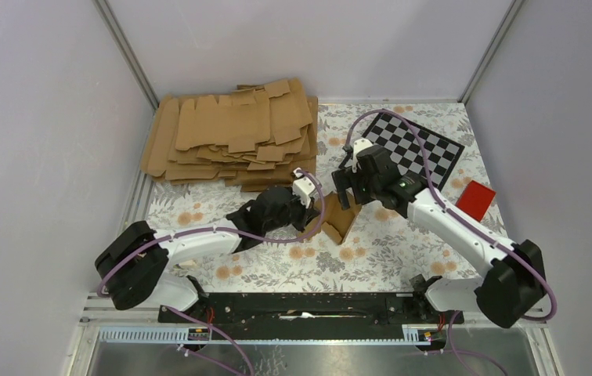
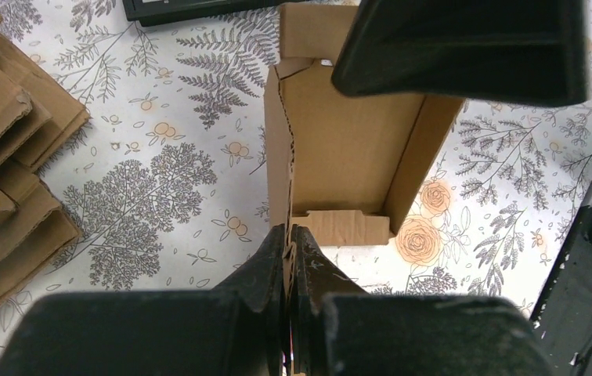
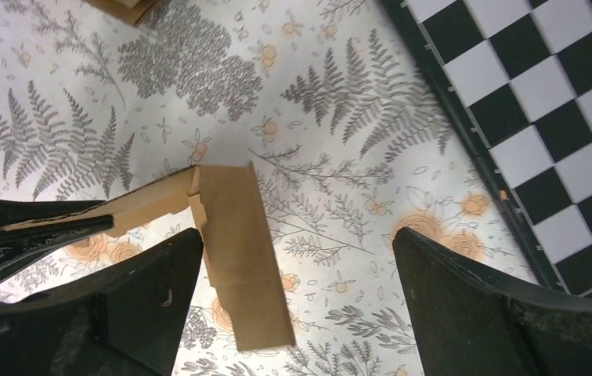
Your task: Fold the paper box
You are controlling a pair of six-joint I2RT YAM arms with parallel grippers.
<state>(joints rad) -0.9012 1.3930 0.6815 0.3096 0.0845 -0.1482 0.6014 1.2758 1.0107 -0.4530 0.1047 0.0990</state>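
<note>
The small brown cardboard paper box (image 2: 348, 157) sits in the middle of the white cloth with grey leaves and orange flowers (image 1: 387, 251), between the two arms. It is only half made. It has a floor, two long walls standing up and a low flap at the near end, and the top is open. The left gripper (image 2: 289, 235) is squeezed tight on one long wall. The right gripper (image 3: 294, 235) is spread wide, holds nothing and hangs over the far end, where a loose flap sticks out. I think the step is closing that end. The right arm would need to push that flap in while the left keeps the box steady. A pile of flat brown cardboard sheets (image 1: 230, 133), a black and white checked board (image 1: 418, 145) and a small red block (image 1: 475, 200) sit off to the sides. I can see no words or labels anywhere.
</note>
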